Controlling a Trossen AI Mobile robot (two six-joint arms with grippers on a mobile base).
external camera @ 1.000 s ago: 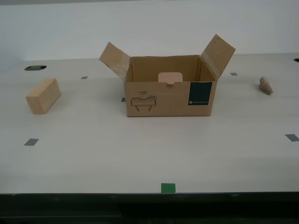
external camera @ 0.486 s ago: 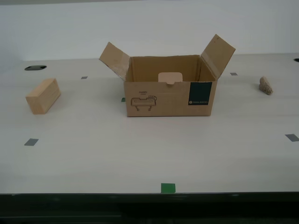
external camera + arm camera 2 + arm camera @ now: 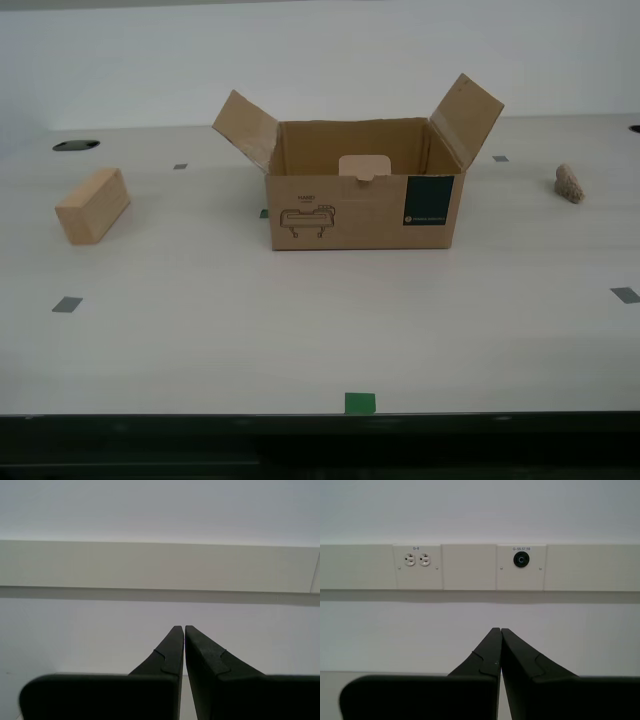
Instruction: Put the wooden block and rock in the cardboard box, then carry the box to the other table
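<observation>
You are seeing neither arm in the exterior view; both are staying out of frame. The table [image 3: 320,330] is running off the exterior view's left and right edges, and a dark hole [image 3: 634,128] at the exterior view's right edge is being cut off. The cardboard box [image 3: 360,200] is hiding its own floor behind the front wall, so you cannot tell what is lying inside. Its teal label [image 3: 429,201] is carrying print too small to read, as is the lettering above the line drawing [image 3: 307,220]. In the first wrist view, the tag above the wall sockets [image 3: 417,559] is reading too faintly to be sure of.
</observation>
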